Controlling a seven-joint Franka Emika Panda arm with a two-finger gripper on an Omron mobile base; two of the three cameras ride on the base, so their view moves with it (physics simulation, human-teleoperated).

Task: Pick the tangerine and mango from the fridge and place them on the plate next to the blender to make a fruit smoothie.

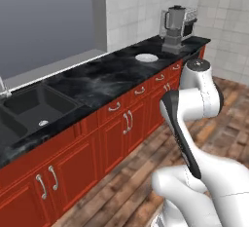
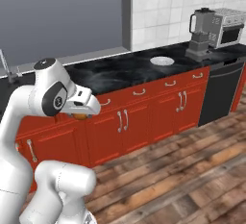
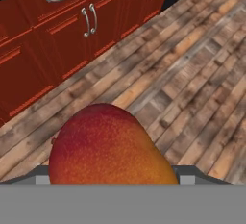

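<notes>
Black marbled desk point(image 1: 97, 82) was seen running above red cabinets point(image 2: 144, 122), with the blender point(image 1: 173, 28) standing at its far end. Just beside the blender, nearer the sink point(image 1: 34, 106), the white plate point(image 1: 146, 57) was lying bare. Well apart from the plate, over the wooden floor point(image 3: 192, 74), the mango point(image 3: 108, 146) was pinched in the jaws.

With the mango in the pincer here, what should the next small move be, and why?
Probably carry the mango, which sits in the pincer above the wood floor, toward the plate. The plate lies bare on the counter beside the blender, well away from the arm.
</notes>
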